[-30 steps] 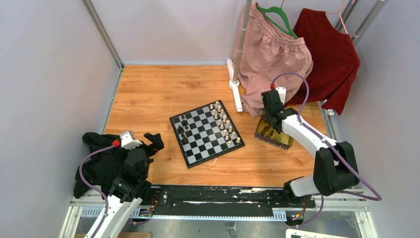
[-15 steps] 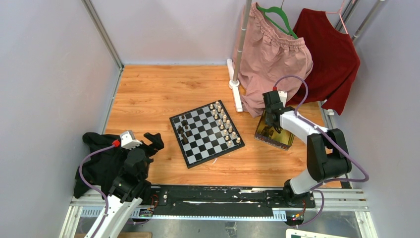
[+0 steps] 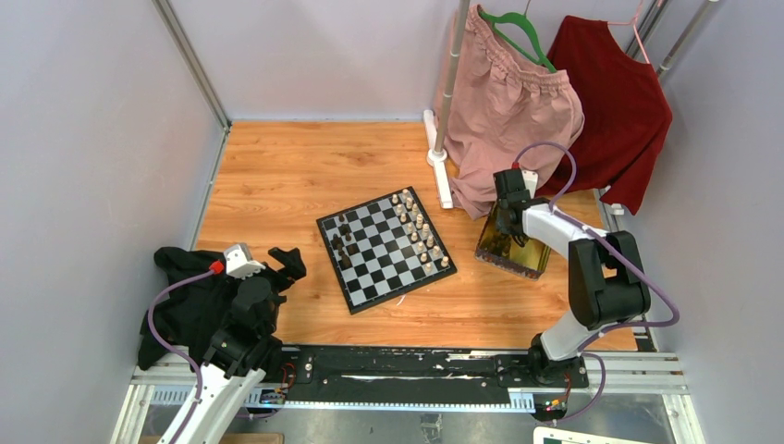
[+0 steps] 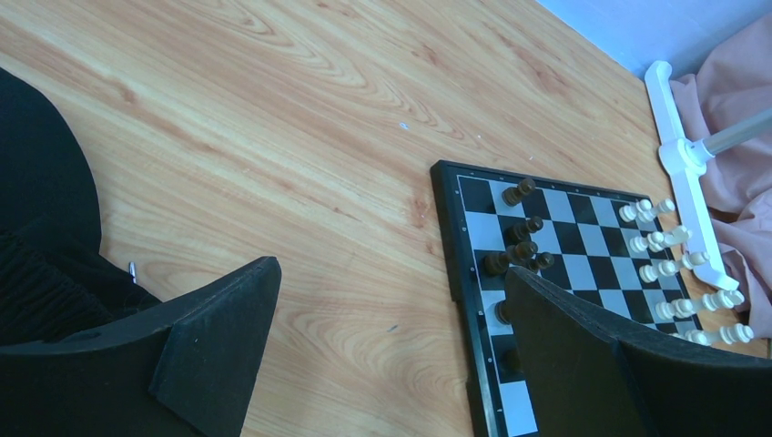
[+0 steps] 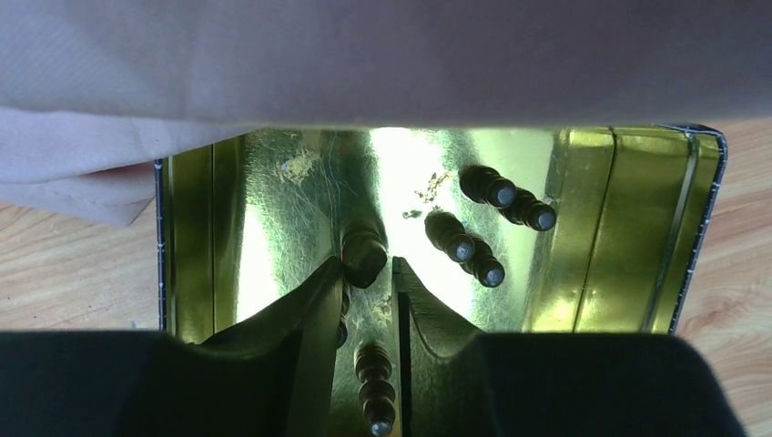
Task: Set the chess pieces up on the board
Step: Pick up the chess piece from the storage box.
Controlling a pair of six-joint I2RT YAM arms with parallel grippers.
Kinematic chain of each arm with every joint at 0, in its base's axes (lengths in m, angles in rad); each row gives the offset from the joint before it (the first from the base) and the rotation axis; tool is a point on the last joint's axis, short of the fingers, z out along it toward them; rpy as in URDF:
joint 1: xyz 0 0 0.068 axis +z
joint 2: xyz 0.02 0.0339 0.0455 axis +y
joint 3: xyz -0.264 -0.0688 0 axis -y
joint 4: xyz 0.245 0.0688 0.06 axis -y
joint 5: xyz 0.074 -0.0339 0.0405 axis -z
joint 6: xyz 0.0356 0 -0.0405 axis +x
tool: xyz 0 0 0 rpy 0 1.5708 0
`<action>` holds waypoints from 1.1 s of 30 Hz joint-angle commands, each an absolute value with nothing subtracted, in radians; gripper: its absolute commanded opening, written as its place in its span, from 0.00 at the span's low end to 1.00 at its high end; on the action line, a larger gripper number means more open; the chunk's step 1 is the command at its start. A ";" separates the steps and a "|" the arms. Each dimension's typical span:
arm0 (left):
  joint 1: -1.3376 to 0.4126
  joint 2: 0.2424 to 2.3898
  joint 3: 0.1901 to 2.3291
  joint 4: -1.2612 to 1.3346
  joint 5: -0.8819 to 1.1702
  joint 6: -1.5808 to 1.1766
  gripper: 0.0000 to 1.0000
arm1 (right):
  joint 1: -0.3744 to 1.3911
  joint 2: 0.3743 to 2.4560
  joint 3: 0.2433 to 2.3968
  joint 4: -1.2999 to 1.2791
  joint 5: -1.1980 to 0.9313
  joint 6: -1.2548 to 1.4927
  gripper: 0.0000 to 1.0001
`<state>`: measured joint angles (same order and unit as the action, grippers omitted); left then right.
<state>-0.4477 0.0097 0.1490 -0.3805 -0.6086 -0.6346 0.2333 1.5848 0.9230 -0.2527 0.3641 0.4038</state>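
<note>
The board (image 3: 370, 277) lies mid-table with several dark chess pieces (image 3: 344, 242) along its left side and cream ones (image 3: 421, 231) along its right. My left gripper (image 3: 282, 268) hovers open left of the board, and its view shows the board's corner (image 4: 583, 241) and dark pieces (image 4: 523, 241) past the right finger. My right gripper (image 5: 367, 264) reaches into the gold tray (image 5: 637, 228), open by a narrow gap. A dark piece (image 5: 364, 246) sits at its fingertips, touching the left one. Another piece (image 5: 375, 391) lies between the fingers, and more (image 5: 455, 238) lie to the right.
A black cloth (image 3: 180, 301) lies under my left arm. A pink garment (image 3: 508, 102) and a red one (image 3: 615, 102) hang at the back right, the pink hem (image 5: 364, 55) over the tray's far end. The white rack foot (image 3: 439, 166) stands behind the board.
My right arm has moved its elbow inward, and its gripper has gone down deeper into the tray. The left arm has not moved.
</note>
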 commanded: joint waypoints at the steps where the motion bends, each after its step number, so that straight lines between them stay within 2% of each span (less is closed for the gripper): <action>1: -0.454 -0.040 0.132 -0.367 -0.606 -0.619 1.00 | 0.210 1.606 0.949 -0.252 0.356 0.407 0.30; 8: -0.454 -0.039 0.132 -0.365 -0.606 -0.619 1.00 | 0.198 1.621 0.952 -0.247 0.342 0.394 0.22; 15: -0.454 -0.038 0.131 -0.366 -0.604 -0.619 1.00 | 0.198 1.609 0.948 -0.256 0.323 0.382 0.00; 33: -0.454 -0.039 0.131 -0.369 -0.609 -0.620 1.00 | 0.279 1.398 0.971 -0.326 0.285 0.301 0.00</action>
<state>-0.4477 0.0097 0.1490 -0.3759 -0.6060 -0.6342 0.2333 1.4544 0.9340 -0.2691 0.2974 0.3420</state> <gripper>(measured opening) 0.997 0.174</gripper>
